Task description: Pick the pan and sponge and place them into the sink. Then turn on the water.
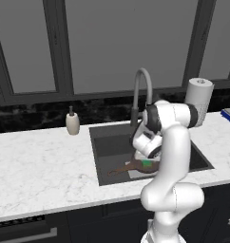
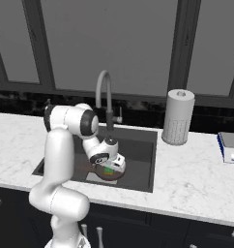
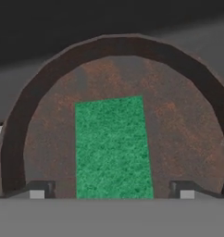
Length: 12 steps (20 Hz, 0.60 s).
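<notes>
A white robot arm reaches down into the sink point(image 1: 103, 142), a dark rectangular basin set in a pale marble counter point(image 1: 36, 166) under a row of windows. The pan point(image 3: 178, 125) lies on the sink floor, its long handle pointing toward the left in the left base view. The green-topped sponge point(image 3: 113, 146) lies flat inside the pan, in the middle of its round base.

In the hand view, the gripper point(image 3: 112, 189) hangs just above the sponge. Its two dark fingertips stand wide apart, one on each side of the sponge, with a clear gap between each tip and the green edge. The claw is released and grasps nothing.

Judging by this, both the pan and the sponge are already in the sink. What remains is turning on the water. No blue stream runs from the tall curved faucet point(image 1: 141, 92).

Several things are hard to make out. In both base views the arm covers part of the pan. The sponge's yellow lower layer is hidden from above. The faucet's handle is small and only dimly visible in the right base view, beside the spout. A soap bottle point(image 1: 72, 122) and a paper towel roll point(image 2: 178, 116) stand on the counter.
</notes>
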Available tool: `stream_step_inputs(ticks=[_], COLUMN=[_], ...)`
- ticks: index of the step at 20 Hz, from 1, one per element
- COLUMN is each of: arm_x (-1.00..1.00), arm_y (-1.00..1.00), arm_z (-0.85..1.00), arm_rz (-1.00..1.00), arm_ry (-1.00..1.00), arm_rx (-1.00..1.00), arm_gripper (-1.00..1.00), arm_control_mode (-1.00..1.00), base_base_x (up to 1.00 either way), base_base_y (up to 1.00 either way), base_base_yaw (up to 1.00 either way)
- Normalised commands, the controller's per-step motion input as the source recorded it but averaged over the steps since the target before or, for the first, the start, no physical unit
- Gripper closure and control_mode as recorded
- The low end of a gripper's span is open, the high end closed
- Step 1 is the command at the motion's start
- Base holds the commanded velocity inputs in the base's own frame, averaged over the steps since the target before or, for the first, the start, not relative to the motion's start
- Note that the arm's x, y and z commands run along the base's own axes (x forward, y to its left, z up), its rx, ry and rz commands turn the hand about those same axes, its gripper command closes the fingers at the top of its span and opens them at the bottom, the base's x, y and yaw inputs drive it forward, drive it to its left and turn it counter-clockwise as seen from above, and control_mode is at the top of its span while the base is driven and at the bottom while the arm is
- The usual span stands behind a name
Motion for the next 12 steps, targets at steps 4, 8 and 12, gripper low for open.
stream_step_inputs(ticks=[4, 8, 12], arm_x=[-0.10, -0.28, -0.46], arm_y=[0.00, -0.14, -0.23], arm_z=[0.91, 0.93, 0.79], arm_rz=[0.00, 0.00, 0.00], arm_ry=[-0.14, -0.14, -0.17], arm_rx=[0.00, 0.00, 0.00], arm_gripper=[-1.00, -1.00, -1.00], arm_control_mode=[-1.00, -1.00, -1.00], base_base_x=[0.00, 0.00, 0.00], base_base_y=[0.00, 0.00, 0.00], base_base_yaw=[0.00, 0.00, 0.00])
